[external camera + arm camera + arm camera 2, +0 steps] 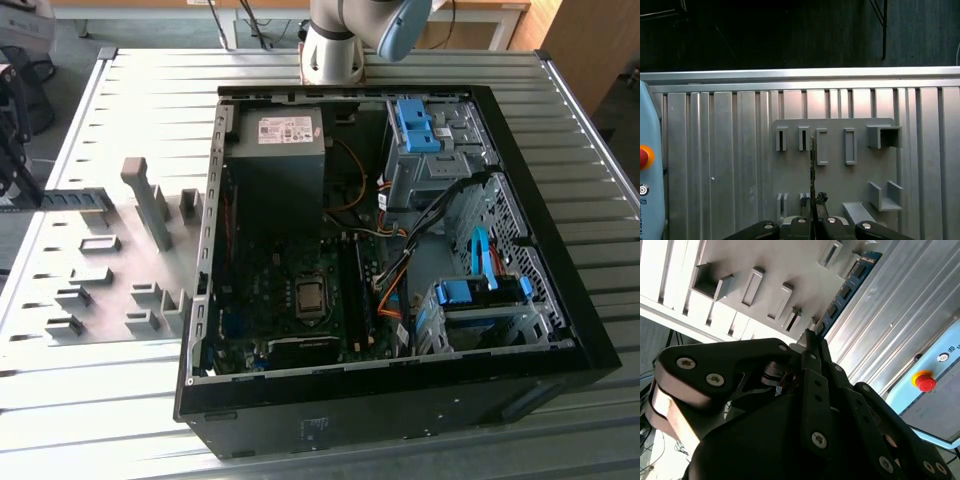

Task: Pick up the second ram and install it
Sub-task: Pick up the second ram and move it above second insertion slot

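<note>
The claw (813,202) pinches the second ram (844,292), which juts ahead of it toward the grey slotted holder (835,175)

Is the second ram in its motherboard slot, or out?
Out. The gripper is shut on the ram, holding it over the grey holder, outside the case.

The table (150,110) is silver, ribbed in long parallel stripes, and carries a plain grey slotted plate (100,290) and a black computer case (400,420) with bright blue clips (412,122) and orange cables (390,295) inside. In the second wrist view the second ram (844,295) is blue with a row of dark chips, the hand (812,340) is black, and the pendant (940,371) is pale blue with a red button (925,382) on yellow.
</note>
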`<state>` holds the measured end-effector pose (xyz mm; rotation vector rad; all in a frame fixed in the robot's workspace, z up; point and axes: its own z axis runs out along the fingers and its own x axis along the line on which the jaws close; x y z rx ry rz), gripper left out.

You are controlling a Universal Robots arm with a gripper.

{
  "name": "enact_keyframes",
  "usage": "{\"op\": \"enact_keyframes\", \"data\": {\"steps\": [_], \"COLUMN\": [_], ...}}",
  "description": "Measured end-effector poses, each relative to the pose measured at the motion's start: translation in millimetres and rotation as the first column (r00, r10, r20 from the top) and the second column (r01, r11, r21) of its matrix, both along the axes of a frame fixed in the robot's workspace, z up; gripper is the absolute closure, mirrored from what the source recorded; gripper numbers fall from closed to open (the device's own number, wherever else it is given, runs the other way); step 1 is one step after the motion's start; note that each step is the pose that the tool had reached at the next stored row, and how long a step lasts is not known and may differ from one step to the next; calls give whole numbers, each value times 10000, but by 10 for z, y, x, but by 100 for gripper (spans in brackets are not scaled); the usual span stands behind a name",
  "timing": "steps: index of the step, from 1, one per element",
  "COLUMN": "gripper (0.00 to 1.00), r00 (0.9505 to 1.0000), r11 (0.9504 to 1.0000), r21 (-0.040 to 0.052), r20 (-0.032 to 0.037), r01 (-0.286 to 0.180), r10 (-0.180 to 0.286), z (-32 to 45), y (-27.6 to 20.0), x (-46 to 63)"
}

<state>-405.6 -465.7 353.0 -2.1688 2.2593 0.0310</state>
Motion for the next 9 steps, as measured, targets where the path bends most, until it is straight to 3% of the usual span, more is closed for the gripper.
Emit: {"op": "enact_keyframes", "data": {"steps": [9], "gripper": [86], "r00": [10000], "r11": [10000], "r21": [0], "r20": [0], "r01": [0], "r10": [0], "z": [158], "y": [0], "x": [0]}}
